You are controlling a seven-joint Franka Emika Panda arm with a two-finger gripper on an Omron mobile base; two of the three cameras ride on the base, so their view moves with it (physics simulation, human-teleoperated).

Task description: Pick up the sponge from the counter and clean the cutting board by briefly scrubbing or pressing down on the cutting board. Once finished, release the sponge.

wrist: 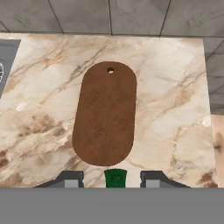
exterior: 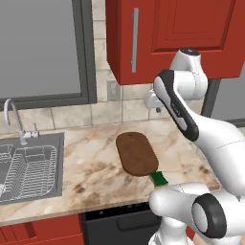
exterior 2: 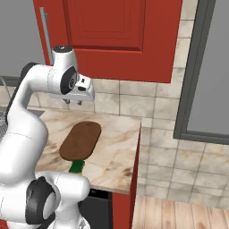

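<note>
So we're at the very start here, the reach-for-the-sponge step. The claw [wrist: 111, 179] is hanging high above the counter [exterior: 95, 167], looking pretty much straight down, and it's got nothing in it. In the hand view the two fingertips [wrist: 72, 178] stand wide apart, so it's released and empty.

The sponge [wrist: 116, 177] sits right between those tips as the hand camera sees it, but well below them, down on the stone. It's just off the near rounded end of the cutting board [wrist: 106, 114], close enough that I honestly can't tell if it's touching the board's edge or sitting a hair apart, since the robot's own body hides part of it in both base views. The board stretches away from the claw toward the tiled wall, with its little hanging hole at the far end. Nothing's on it.

My read on what comes next: the claw needs to come straight down, maybe shifting a touch back toward the robot so the sponge is properly centred, then close on the sponge across its short sides. It's a small block right up against the board, so a finger could catch the board's edge if the descent drifts forward. After that it's lift, slide out over the board, press down, let go
</note>
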